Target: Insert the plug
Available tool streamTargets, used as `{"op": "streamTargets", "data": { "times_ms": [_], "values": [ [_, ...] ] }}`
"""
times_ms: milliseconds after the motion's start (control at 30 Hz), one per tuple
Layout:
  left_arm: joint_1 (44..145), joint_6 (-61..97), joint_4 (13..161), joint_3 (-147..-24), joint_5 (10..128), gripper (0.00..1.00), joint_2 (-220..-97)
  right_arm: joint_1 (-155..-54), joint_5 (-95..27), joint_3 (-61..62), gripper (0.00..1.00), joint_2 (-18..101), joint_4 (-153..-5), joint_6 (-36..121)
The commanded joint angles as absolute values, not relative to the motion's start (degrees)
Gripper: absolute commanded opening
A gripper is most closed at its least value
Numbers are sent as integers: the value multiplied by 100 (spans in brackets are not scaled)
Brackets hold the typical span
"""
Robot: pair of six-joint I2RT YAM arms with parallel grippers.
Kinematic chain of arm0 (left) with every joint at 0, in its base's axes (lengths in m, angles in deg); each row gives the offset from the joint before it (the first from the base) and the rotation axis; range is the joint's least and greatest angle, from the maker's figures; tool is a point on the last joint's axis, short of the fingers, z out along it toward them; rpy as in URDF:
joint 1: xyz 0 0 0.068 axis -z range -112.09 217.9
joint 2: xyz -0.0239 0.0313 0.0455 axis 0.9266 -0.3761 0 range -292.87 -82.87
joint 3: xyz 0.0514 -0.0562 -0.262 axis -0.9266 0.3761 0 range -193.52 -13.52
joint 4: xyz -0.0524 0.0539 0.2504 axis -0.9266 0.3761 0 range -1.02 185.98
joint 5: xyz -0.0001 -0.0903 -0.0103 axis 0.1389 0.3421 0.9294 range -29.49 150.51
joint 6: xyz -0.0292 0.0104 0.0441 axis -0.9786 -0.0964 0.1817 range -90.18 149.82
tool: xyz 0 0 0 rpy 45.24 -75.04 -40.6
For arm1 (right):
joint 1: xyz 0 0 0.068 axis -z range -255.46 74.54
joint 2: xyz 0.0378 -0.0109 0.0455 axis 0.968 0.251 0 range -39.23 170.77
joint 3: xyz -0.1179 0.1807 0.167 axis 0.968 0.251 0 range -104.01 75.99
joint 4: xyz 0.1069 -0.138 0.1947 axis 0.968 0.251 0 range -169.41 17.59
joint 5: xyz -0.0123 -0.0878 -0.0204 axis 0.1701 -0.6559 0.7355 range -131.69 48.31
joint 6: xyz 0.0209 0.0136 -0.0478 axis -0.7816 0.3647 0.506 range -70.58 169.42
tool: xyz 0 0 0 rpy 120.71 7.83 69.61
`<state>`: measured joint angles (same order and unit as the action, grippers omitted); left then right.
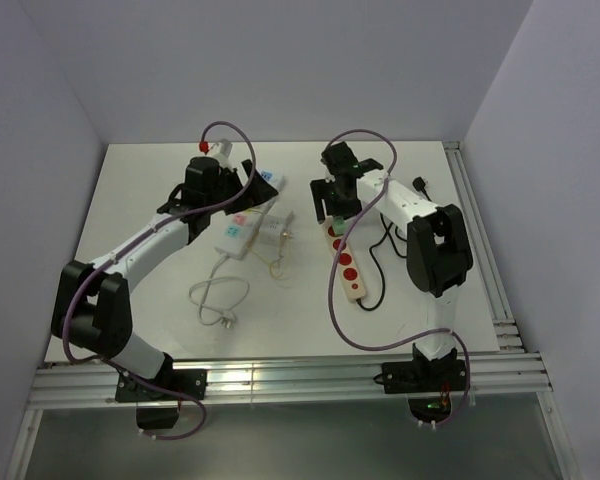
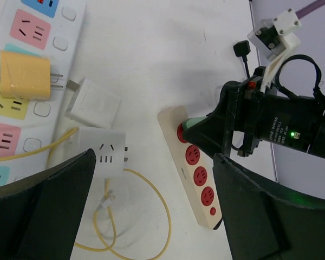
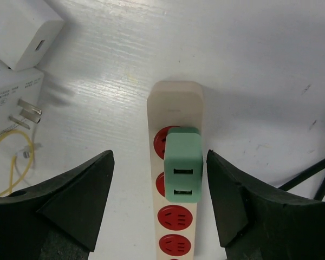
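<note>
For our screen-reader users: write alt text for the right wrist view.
A green plug sits on a cream power strip, covering the top of its row of red sockets, between the open right fingers, which stand clear of it. Two white adapters and a yellow cable lie at the left.

- I see a white table (image 1: 140,180).
- A beige power strip (image 1: 350,265) lies right of centre, running toward the near edge (red sockets facing up).
- A pastel power strip (image 1: 235,232) lies left of centre.
- Between the strips lie a white charger (image 2: 93,103) and a socket adapter (image 2: 103,151), just beside each other.
</note>
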<state>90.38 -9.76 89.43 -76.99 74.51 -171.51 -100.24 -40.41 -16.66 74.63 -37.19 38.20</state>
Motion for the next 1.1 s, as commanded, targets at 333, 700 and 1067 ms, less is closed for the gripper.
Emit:
{"op": "streamTargets", "data": {
  "times_ms": [333,700,1067],
  "values": [
    [8364,-666,9575,-8049,6966,100,-17436,-10367,-4160,-506,74,5509,-4776,3694],
    [7090,-806,8960,-8269,8212,99,-18577,-10543,-4046,462,66,4892,-5699,3624],
    [7019,-1289,8134,-8629,9285,92,-19721,-10561,-3958,550,64,4831,-5814,3641]
  ]
}}
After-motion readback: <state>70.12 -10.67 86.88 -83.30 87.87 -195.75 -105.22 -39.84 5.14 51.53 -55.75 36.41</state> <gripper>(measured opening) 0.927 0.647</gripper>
